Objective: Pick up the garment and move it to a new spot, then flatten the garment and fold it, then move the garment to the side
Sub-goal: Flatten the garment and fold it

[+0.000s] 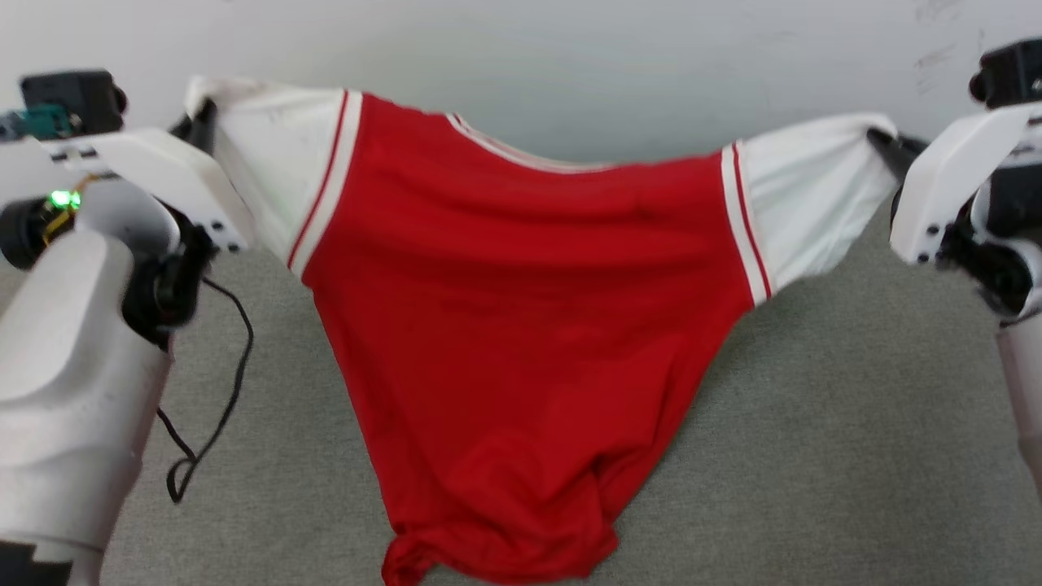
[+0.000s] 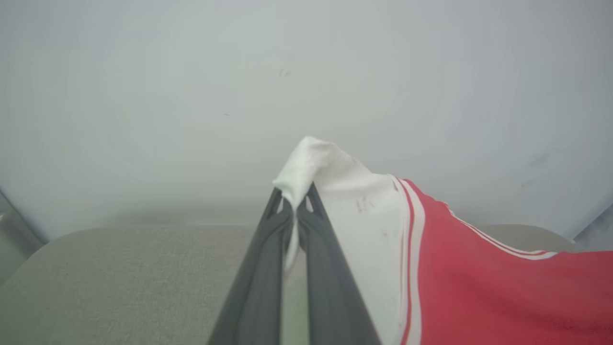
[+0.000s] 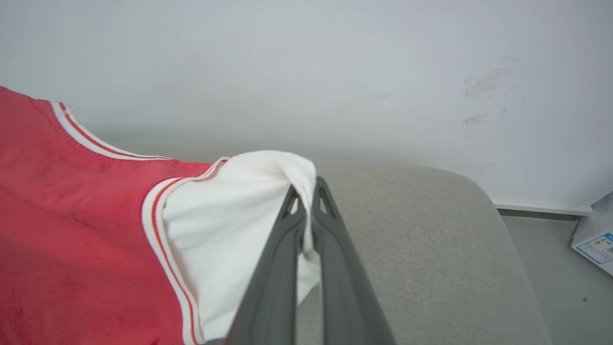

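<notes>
The garment, a red jersey with white sleeves and striped trim, hangs spread in the air between my two arms above the grey table. Its plain red side faces the head camera; no lettering shows. My left gripper is shut on the end of one white sleeve, with the cloth pinched between the dark fingers. My right gripper is shut on the other white sleeve, its fingers closed on the cloth. The bunched hem sags down to the table.
The grey cloth-covered table lies below the garment, its rounded corner near a pale wall. A black cable dangles beside my left forearm. A white box sits on the floor past the table's edge.
</notes>
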Robot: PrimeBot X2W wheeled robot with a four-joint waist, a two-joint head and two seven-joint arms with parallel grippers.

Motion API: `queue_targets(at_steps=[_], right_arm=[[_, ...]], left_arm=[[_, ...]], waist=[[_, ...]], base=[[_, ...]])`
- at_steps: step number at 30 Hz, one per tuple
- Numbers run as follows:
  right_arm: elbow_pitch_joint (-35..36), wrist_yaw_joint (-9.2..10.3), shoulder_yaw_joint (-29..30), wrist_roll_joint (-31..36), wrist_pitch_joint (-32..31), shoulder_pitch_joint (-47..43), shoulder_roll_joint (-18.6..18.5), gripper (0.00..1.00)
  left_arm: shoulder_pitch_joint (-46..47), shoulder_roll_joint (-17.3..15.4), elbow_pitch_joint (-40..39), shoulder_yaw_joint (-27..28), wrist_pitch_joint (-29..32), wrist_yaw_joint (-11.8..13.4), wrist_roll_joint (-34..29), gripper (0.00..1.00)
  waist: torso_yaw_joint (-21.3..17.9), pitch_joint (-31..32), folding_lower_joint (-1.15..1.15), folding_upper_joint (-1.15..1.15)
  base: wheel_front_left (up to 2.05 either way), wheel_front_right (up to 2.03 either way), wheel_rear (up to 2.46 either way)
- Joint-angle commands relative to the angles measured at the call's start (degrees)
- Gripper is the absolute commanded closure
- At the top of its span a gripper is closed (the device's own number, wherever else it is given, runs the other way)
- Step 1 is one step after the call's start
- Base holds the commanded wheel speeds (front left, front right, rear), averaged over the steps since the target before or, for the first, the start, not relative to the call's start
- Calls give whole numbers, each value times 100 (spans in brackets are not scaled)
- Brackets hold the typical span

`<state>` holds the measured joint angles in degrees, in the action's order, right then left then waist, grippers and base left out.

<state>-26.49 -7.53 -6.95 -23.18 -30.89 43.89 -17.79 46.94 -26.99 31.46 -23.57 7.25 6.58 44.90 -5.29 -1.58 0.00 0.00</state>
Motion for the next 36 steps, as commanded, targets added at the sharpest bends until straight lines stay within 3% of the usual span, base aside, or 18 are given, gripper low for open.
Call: queue_targets(at_steps=[1, 9, 19, 28, 36], right_arm=[[-83, 8, 17, -13, 93, 220, 0, 100], [-852, 8, 10, 249, 847, 2017, -81, 100], [-1449, 8, 190, 994, 2104, 4114, -36, 100], [-1969, 8, -8, 1051, 2727, 4914, 101, 100], [-2494, 8, -507, 708, 2882, 4816, 138, 100]], left_arm=[[214, -29, 87, 49, -94, -29, -37, 100], [2009, -21, 844, 128, -735, -262, -379, 100], [4016, 63, 1173, 251, -1508, -412, -660, 100], [4462, 155, 1432, 185, -1711, -627, -663, 100], [4166, 301, 1796, 164, -1774, -800, -499, 100]], waist=[[-31, -172, 0, 0], [-27, -1187, 0, 0], [-24, -2217, 0, 0], [25, -2581, 0, 0], [70, -2949, 0, 0]], base=[[0, 0, 0], [0, 0, 0], [0, 0, 0], [0, 0, 0], [0, 0, 0]])
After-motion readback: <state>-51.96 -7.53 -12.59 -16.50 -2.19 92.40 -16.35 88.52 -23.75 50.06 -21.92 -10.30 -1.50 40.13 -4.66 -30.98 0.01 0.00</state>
